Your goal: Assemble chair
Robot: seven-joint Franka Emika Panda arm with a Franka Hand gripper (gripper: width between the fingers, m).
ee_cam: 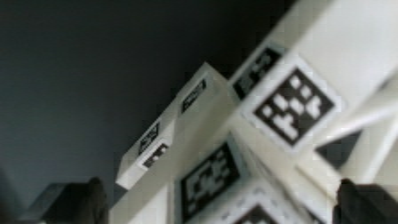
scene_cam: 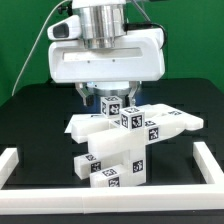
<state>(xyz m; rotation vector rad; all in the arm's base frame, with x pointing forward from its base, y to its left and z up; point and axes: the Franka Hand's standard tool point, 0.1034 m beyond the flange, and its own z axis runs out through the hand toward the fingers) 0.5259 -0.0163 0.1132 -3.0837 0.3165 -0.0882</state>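
Observation:
The chair (scene_cam: 120,150) stands partly joined in the middle of the black table: white tagged blocks stacked low, a flat slab (scene_cam: 165,125) reaching toward the exterior view's right, and a short tagged post (scene_cam: 110,104) on top. My gripper (scene_cam: 105,98) hangs straight down over that post, one finger on each side. In the wrist view the tagged white parts (ee_cam: 267,110) fill the space between the dark fingers (ee_cam: 84,203). The gripper (ee_cam: 222,207) is open: one finger shows a dark gap to the white part, while the other lies close beside it.
A white rail (scene_cam: 18,160) edges the black table (scene_cam: 40,120) on both sides and along the front. The wide white arm head (scene_cam: 105,55) hides what lies behind the chair. A green wall stands at the back.

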